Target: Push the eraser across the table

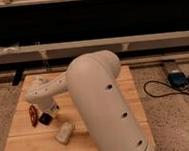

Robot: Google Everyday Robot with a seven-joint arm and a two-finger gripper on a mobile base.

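Gripper (46,117): low over the left part of the table, fingers pressed together and holding nothing. A closed tip should make a firm, blunt pusher.
Eraser (43,121): small dark flat block lying on the table right at the gripper's tip, on its lower left side. Whether the two touch I cannot tell.
Red thing (32,115): small, just left of the eraser, very close to it.
Beige block (64,133): lies slanted nearer the front edge, close to the gripper but apart from it.
Arm (103,104): its thick white body covers the middle and much of the right of the table, so the ground ahead of a push cannot be checked there.
Table (22,147): light planked top, bare wood showing along the left and front.
Contact: best to set the tip low against a long side of the eraser, at its middle, so that it slides straight and does not spin off.
Height: keep the tip just off the wood. Too high and it rides over the flat block; too low and it scrapes.
Path: probably away from the red thing, and clear of the beige block so neither is dragged along.
Pace: slow and even, since a flat rubber block is likely to grip the wood and jerk.
Risk: the eraser slipping out sideways from the narrow tip.
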